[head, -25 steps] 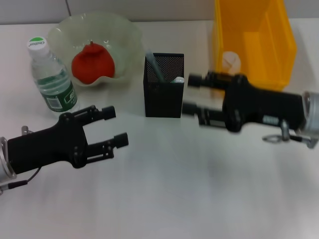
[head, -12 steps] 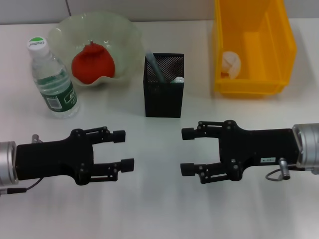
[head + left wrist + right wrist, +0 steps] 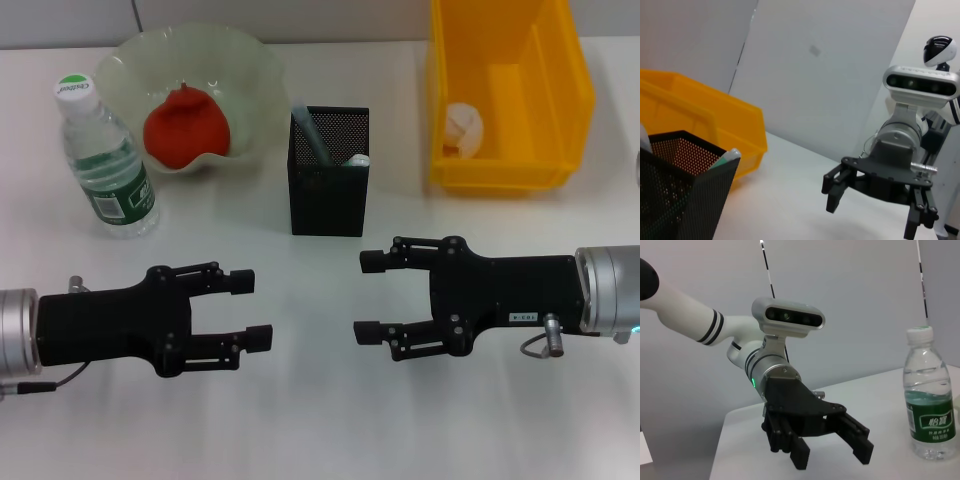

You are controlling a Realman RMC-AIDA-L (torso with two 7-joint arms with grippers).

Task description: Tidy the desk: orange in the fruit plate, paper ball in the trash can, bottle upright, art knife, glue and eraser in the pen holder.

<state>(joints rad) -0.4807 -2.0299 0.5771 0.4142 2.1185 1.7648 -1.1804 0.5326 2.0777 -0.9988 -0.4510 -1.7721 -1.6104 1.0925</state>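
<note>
The orange [image 3: 186, 127] lies in the pale glass fruit plate [image 3: 250, 70] at the back left. Beside it the bottle [image 3: 105, 160] stands upright, also seen in the right wrist view [image 3: 930, 405]. The paper ball [image 3: 463, 127] rests inside the yellow trash can [image 3: 570, 100]. The black mesh pen holder [image 3: 329, 195] holds a grey stick [image 3: 315, 140] and a white-capped item [image 3: 357, 159]; I cannot tell which is the art knife or the glue, and the eraser is hidden. My left gripper [image 3: 252, 311] and right gripper [image 3: 367, 297] hover open and empty near the front, facing each other.
The left wrist view shows the pen holder [image 3: 685, 190], the yellow trash can [image 3: 700, 125] and the right gripper [image 3: 872, 215]. The right wrist view shows the left gripper [image 3: 832, 456]. White tabletop [image 3: 310, 420] lies between and in front of the grippers.
My right gripper has drawn back from beside the pen holder toward the front of the table. The left gripper has dropped slightly and levelled out. Both stayed open.
</note>
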